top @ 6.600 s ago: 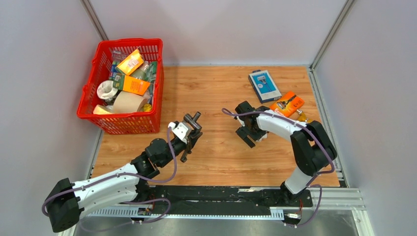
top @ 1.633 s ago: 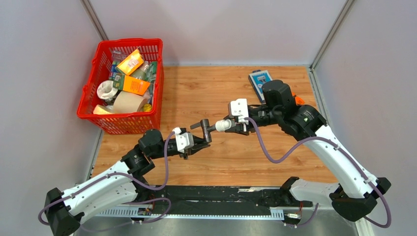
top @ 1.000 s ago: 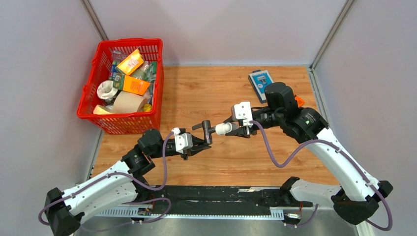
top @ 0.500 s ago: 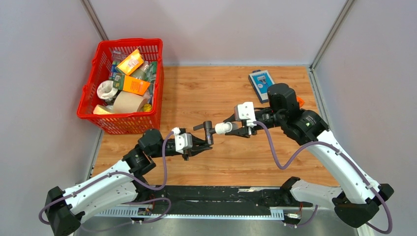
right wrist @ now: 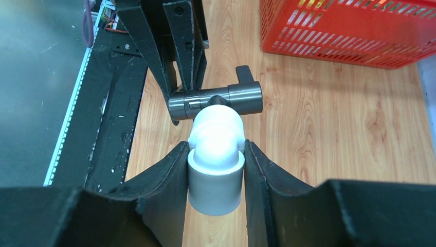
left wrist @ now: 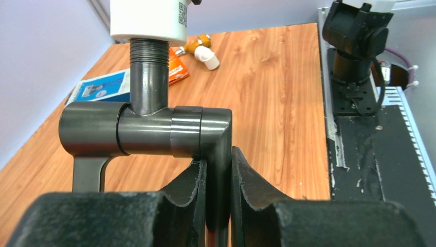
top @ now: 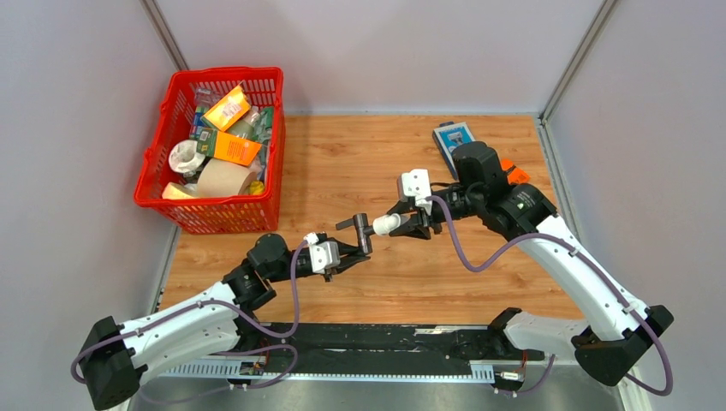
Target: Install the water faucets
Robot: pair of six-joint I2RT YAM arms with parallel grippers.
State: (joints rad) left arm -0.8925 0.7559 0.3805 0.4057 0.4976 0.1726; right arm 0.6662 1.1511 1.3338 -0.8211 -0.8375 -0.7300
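A dark grey water faucet (top: 361, 231) hangs above the middle of the table, with my left gripper (top: 349, 253) shut on its thin rod. In the left wrist view the fingers (left wrist: 198, 177) clamp the rod just under the faucet body (left wrist: 149, 128). Its threaded stub goes up into a white elbow fitting (left wrist: 149, 20), with a few threads showing. My right gripper (top: 404, 224) is shut on that elbow (top: 385, 224). In the right wrist view the elbow (right wrist: 216, 175) sits between both pads, and the faucet (right wrist: 216, 102) is right behind it.
A red basket (top: 163, 184) full of packets stands at the back left. A blue box (top: 451, 137) and an orange packet (top: 512, 169) lie at the back right. Another small white fitting with an amber part (left wrist: 203, 51) lies on the wood near them.
Both arms shifted: the right wrist moved far up, left and back, the left wrist a little right and nearer. Faucet and elbow are now joined, the left grip unchanged, the right gripper now shut on the elbow.
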